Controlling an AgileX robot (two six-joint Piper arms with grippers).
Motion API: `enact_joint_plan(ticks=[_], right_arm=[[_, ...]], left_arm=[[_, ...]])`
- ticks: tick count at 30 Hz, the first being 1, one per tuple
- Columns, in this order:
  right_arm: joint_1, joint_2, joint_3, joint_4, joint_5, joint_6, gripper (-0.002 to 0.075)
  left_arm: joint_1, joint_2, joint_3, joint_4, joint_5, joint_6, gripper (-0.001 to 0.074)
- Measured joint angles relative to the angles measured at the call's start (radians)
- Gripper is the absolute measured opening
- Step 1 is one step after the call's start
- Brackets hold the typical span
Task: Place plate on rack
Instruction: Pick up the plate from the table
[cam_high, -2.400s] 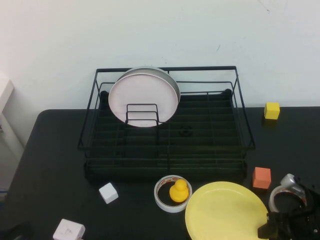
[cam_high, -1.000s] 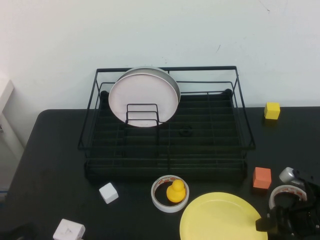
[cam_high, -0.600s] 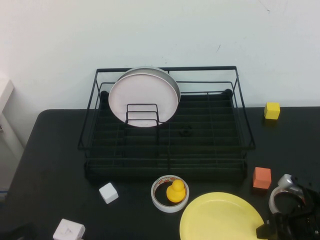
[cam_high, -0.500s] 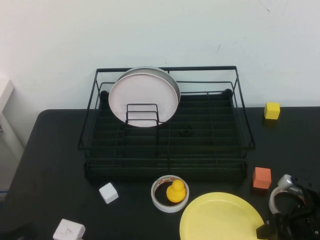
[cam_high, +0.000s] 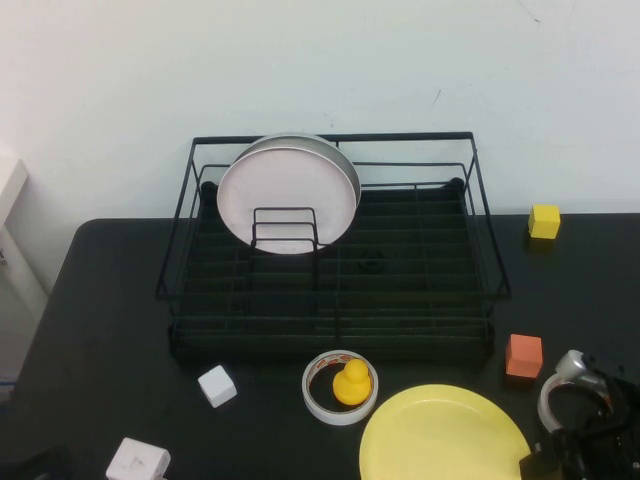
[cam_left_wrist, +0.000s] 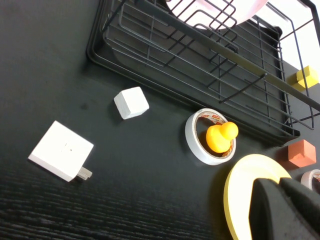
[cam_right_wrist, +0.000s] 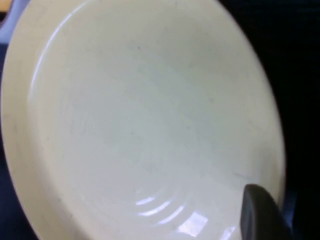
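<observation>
One plate nudged left — grip not yet sure

One thing has moved most since a couple of seconds back: the yellow plate (cam_high: 444, 433) has slid left and nearer on the black table (cam_high: 110, 330), and now lies flat at the near edge, just right of the tape roll (cam_high: 338, 385) with the toy duck (cam_high: 351, 380).

The right gripper (cam_high: 555, 465) sits low at the plate's right rim, beside a second tape roll (cam_high: 570, 395). Its jaws have been narrowing; whether they have the rim I cannot tell.

The left gripper (cam_left_wrist: 285, 210) is closed on nothing — parked near left.

The rack (cam_high: 330, 240) stands far, well apart, holding only the pale plate (cam_high: 287, 195) and a grey one behind it. Lifting is still ahead.
</observation>
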Motion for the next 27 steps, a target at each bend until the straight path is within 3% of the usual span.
enact_joint_plan(ticks=[12,18,27], right_arm=[[0.000,-0.106,-0.069,-0.115,0.064,0.026,0.0153],[0.000,-0.106,-0.123,-0.250,-0.004,0.037,0.0138],[0.000,-0.093,-0.168,-0.297,-0.009,0.038,0.0311]], left_arm=[[0.000,0.000,0.000,0.000,0.000,0.000,-0.0002],[0.000,0.000,0.000,0.000,0.000,0.000,-0.0002],[0.000,0.000,0.000,0.000,0.000,0.000,-0.0003]])
